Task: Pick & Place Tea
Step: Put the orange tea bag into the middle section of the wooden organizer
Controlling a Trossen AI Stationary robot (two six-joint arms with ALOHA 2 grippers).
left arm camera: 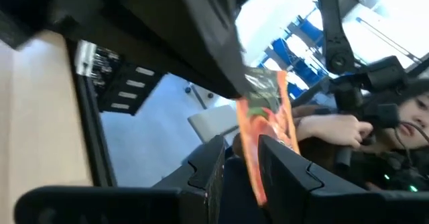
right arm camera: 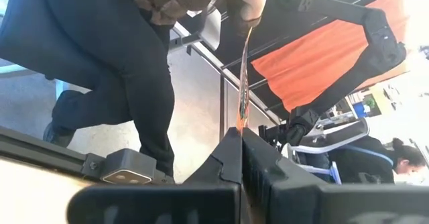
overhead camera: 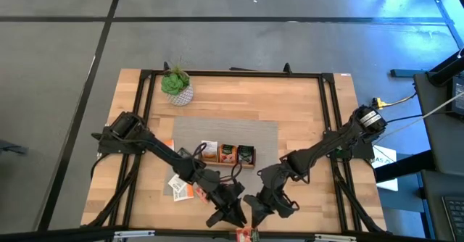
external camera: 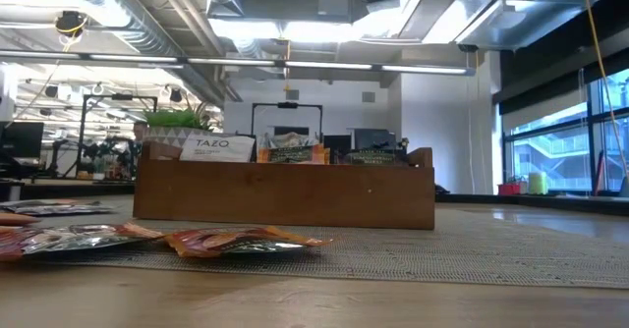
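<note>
Wooden table [overhead camera: 304,119], 6 o'clock edge: both grippers at one orange sachet [left arm camera: 268,127], left gripper [left arm camera: 244,174] part open around it, right gripper [right arm camera: 241,160] closed on it.

The high view looks straight down on the whole table [overhead camera: 304,104]. The low view sits at tabletop height, close to the mat, facing 12 o'clock toward the wooden tray [external camera: 285,192], shared with the overhead. Both wrist cameras look past the table's 6 o'clock edge into the room.
</note>
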